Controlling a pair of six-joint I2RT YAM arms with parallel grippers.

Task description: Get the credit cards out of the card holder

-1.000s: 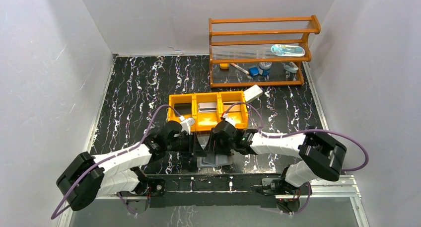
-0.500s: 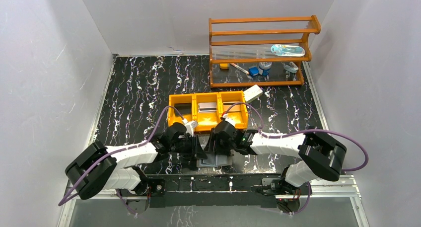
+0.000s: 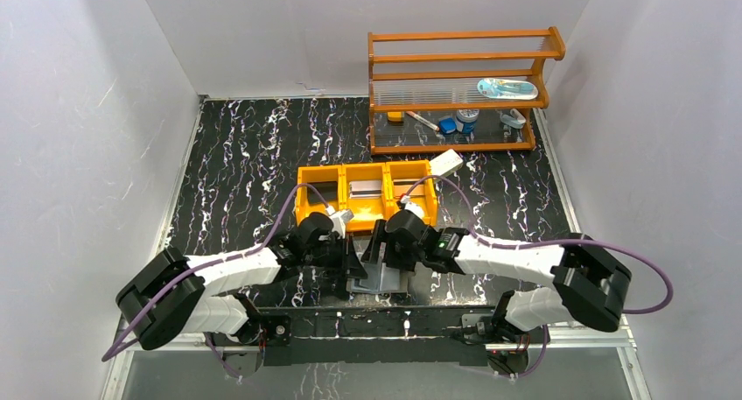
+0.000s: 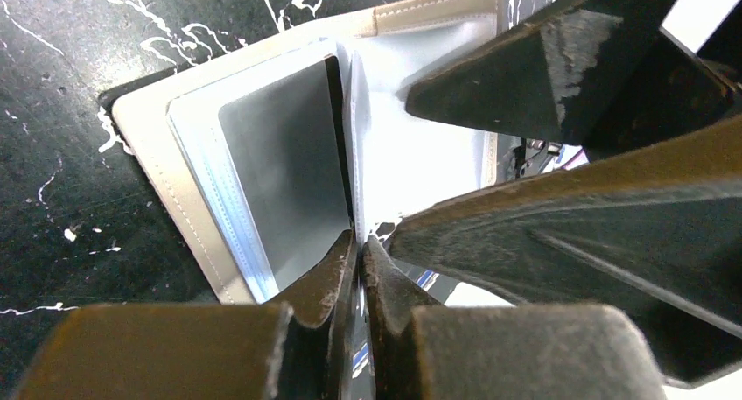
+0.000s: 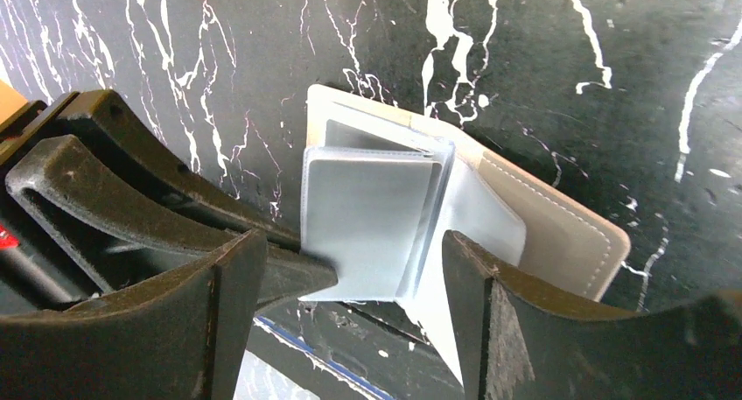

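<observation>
Crowding open card holder [image 3: 378, 280]: left pincer [image 4: 359, 240] pinched together, right pincer [image 5: 354, 247] apart; orange tray [image 3: 367, 219] just behind.

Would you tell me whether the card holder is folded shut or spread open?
Spread open: the card holder lies on the table with its pale inner faces and pockets showing in both wrist views.

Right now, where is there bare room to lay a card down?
Bare table: between the left wall and the orange tray, and behind the tray, left of the wooden rack. Crowded: the near edge, where left claw and right claw meet over the card holder.
</observation>
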